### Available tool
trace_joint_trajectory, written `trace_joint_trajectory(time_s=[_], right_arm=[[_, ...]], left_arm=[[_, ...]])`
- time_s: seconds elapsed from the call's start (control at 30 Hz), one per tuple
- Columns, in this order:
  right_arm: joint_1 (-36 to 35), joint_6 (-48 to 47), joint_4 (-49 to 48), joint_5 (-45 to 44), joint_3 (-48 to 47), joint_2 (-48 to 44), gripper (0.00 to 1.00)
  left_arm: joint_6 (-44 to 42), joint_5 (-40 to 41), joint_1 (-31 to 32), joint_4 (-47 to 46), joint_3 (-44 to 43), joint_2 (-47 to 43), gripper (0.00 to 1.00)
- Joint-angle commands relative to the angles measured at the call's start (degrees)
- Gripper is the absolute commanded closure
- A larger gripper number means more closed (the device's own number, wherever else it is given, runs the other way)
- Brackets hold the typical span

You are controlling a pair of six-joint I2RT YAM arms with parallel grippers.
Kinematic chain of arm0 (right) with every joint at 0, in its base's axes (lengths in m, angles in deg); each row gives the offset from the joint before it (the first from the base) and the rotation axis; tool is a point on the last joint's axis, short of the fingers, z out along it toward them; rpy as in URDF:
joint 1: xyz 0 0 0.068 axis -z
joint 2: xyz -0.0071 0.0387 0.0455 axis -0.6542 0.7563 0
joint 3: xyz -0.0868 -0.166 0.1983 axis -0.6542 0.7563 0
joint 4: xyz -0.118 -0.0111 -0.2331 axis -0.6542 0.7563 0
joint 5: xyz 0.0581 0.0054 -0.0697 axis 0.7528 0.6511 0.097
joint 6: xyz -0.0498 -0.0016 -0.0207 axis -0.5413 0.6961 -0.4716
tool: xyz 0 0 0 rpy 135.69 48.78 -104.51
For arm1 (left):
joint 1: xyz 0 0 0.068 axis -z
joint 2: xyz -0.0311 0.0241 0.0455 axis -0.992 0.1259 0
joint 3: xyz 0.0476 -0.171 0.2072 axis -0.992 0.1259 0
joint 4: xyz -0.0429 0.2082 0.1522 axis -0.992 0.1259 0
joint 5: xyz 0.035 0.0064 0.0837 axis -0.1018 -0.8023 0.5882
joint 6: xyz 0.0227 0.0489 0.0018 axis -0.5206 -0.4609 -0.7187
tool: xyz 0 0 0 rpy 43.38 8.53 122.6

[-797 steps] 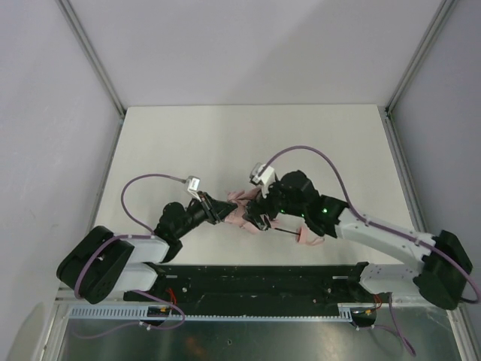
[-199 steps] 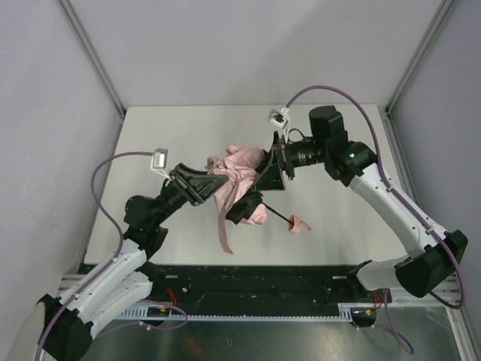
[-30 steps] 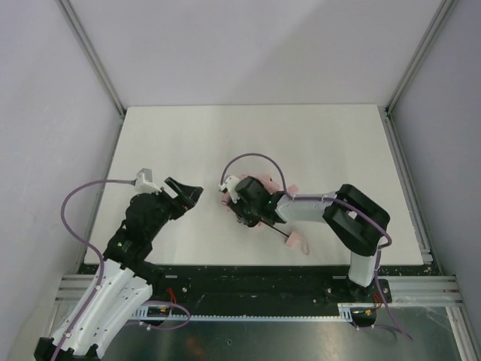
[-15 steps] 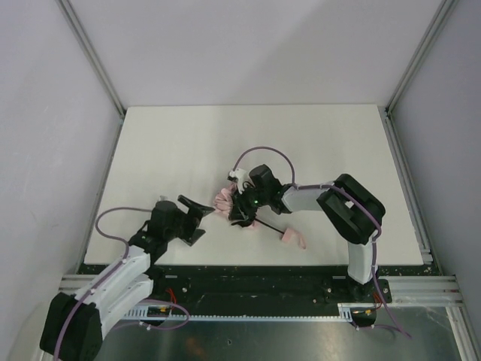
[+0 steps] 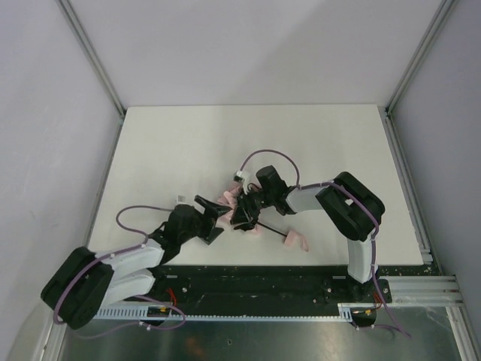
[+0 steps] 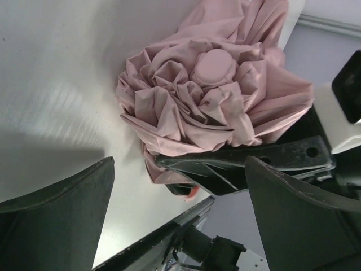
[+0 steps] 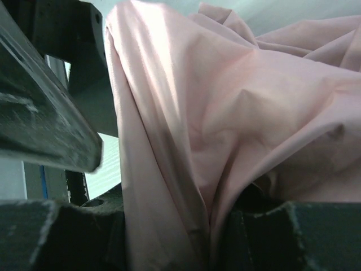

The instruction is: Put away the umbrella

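Right end effector (image 5: 244, 213) grips the bunched fabric of the umbrella (image 6: 214, 107) on the table (image 5: 188, 143). Left end effector (image 5: 213, 219) stands wide open, facing its capped tip.

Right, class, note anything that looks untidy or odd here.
The umbrella is only half packed: its pink canopy is a crumpled bunch in the right gripper, not furled, and its black shaft sticks out bare to the handle.

I'm working in a lab test cell: bare white table (image 5: 316, 143), plain grey walls (image 5: 248, 45), aluminium posts (image 5: 92, 56) at ten and two o'clock.
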Motion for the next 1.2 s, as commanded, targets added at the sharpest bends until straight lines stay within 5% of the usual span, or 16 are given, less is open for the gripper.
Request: trace_joint_trajectory(time_s=[0.0,0.27,0.5,0.93,1.17], right_arm=[[0.0,-2.8,12.9,-3.1,5.5,6.0,1.00],[0.1,-3.0,12.4,-2.9,5.8,5.6,1.00],[-0.7,-3.5,12.7,-4.1,5.9,5.2,1.00],[-1.1,-4.2,13.2,-4.3,5.9,4.9,1.00],[-2.1,-5.4,13.2,-2.9,5.9,4.0,1.00]], left_arm=[[0.7,9.4,3.4,-15.2,2.2,5.1,0.01],[-7.4,18.9,3.9,-28.4,4.0,8.5,0.01],[-0.1,14.5,3.9,-28.8,0.1,18.5,0.01],[-8.4,18.9,7.2,-31.6,-0.8,14.3,0.01],[-5.0,17.2,7.3,-30.4,-4.9,23.1,0.01]])
